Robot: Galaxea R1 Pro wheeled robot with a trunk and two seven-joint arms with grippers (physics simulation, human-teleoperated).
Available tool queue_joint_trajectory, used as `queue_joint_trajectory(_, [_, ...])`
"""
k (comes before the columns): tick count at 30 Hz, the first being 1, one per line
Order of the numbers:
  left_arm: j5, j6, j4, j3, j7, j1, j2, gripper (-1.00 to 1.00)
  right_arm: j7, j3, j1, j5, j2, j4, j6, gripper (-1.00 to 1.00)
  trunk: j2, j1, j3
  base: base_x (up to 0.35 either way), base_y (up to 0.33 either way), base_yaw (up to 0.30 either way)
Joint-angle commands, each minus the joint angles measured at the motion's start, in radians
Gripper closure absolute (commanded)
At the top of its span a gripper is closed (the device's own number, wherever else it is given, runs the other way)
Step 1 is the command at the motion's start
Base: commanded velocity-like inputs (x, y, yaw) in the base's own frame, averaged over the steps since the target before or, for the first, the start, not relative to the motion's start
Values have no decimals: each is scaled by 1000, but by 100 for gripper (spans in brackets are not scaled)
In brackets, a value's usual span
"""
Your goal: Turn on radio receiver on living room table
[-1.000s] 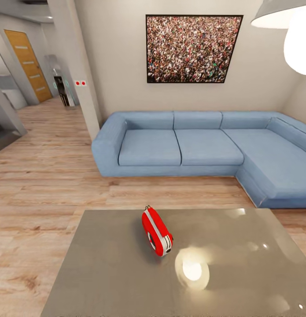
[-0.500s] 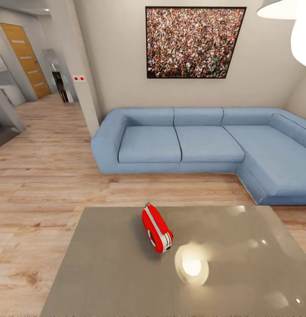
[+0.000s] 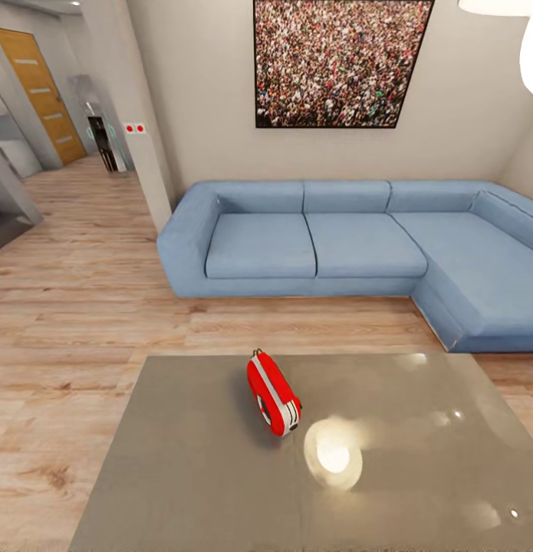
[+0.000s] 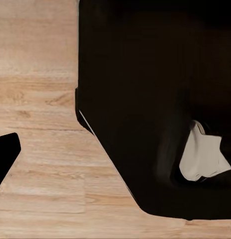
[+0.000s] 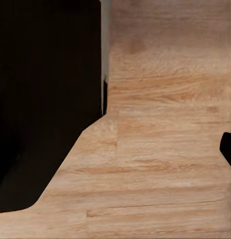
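Red radio receiver (image 3: pixel 273 393), on edge, mid table (image 3: pixel 182 475)

I see the red radio (image 3: pixel 272 393), white-grey band round its edge and thin wire handle on top, standing on edge near the middle of the glossy grey table (image 3: pixel 182 460) in the living room.

Radio receiver (image 3: pixel 273 393) set on the table (image 3: pixel 182 475), sofa (image 3: pixel 350 249) beyond.
The receiver is stood on edge near the table's middle. A strip of plank floor (image 3: pixel 82 307) is left between table and sofa; a framed picture (image 3: pixel 339 63) is hung above the sofa.
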Motion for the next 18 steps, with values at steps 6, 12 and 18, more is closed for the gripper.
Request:
queue_joint_trajectory(6, [0,79,-237,1,-4,0,8,-100,3,-2,-21,61,-27,-223,146,-100,0,0,-10,0,0,0])
queue_joint_trajectory(12, [-2,223,-477,0,-12,0,11,-100,5,-5,-29,116,-30,-413,294,-100,0,0,-20,0,0,0])
queue_joint_trajectory(18, [-2,298,-629,0,-25,-5,16,-100,4,-4,-124,117,-30,-515,402,-100,0,0,-29,0,0,0])
